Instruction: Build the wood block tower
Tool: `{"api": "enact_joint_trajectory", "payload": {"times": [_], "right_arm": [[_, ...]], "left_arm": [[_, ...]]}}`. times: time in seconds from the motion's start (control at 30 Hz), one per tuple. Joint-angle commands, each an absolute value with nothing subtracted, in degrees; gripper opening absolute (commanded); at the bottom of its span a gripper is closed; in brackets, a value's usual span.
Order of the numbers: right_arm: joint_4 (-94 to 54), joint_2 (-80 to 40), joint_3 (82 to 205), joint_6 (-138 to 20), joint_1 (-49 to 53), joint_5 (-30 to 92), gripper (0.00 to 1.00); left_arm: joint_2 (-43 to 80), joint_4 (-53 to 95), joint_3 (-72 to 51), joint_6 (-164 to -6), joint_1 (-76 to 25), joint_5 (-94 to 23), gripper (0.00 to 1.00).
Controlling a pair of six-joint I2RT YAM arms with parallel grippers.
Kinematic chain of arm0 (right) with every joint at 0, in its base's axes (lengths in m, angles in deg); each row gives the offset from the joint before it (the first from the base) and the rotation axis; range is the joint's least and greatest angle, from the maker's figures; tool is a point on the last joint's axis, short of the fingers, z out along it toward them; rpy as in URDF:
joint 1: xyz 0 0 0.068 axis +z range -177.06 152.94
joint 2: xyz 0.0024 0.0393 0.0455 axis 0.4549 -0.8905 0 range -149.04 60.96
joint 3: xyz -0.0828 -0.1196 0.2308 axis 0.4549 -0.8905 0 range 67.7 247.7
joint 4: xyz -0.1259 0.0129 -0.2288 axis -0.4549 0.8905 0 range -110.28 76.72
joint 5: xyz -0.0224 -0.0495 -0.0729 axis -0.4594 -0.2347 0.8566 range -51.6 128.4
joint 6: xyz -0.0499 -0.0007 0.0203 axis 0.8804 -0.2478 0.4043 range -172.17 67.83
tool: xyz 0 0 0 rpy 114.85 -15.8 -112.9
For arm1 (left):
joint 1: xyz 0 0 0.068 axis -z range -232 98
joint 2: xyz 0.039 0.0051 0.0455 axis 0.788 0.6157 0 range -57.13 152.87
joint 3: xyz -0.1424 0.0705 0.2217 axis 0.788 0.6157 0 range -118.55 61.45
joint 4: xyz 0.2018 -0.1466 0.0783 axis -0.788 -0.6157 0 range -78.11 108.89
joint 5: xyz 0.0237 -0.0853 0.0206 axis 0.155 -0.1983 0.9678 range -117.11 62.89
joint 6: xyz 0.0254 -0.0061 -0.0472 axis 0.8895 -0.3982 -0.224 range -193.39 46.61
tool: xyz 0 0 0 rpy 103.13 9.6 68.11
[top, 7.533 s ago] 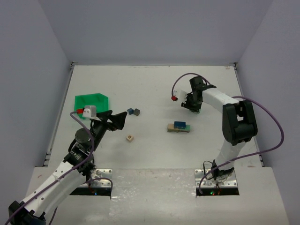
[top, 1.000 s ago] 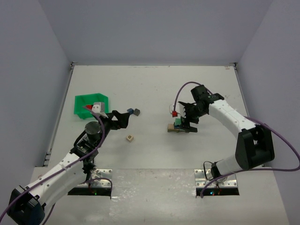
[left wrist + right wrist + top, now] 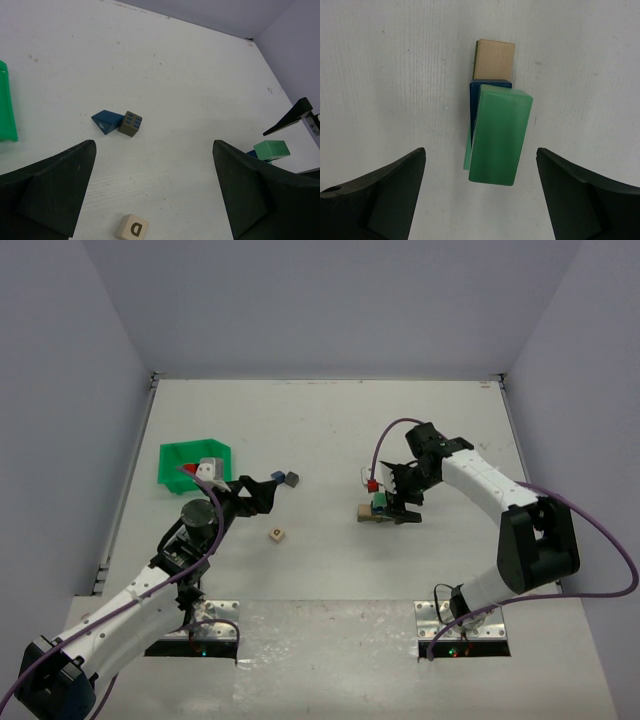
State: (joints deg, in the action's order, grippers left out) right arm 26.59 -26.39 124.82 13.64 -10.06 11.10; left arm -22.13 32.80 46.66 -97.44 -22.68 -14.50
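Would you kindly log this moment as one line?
right arm: jaws open either side of green block atop wood block tower | left arm: jaws open, facing blue wedge

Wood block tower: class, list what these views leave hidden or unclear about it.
- Top external: the right fingers overlap the wood block tower; its layers are too small to count.
- Right wrist: the green block covers what lies beneath; only a blue block edge, a tan block end and a strip of a lower green block show.
- Left wrist: a left finger cuts off everything below the green block.
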Motion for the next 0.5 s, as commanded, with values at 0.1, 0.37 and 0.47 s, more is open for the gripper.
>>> {"api": "enact_joint_trajectory", "payload": {"times": [0.1,0.37,0.47], "right_arm": [[24.51,-26.5,124.54,13.83,-10.27,9.16,0.87],[22.47,-27.54,124.3,13.04,-10.17,10.18,0.79],[22.52,-27.69,124.1,13.24,-9.81,10.1,0.79]], "left_arm": [[-21.96,35.49,44.39,-96.59,-22.47,-15.16,1.0],[-21.9,35.42,44.39,-96.42,-22.47,-15.07,1.0],[-21.89,35.33,44.34,-96.42,-22.47,-14.93,1.0]]}}
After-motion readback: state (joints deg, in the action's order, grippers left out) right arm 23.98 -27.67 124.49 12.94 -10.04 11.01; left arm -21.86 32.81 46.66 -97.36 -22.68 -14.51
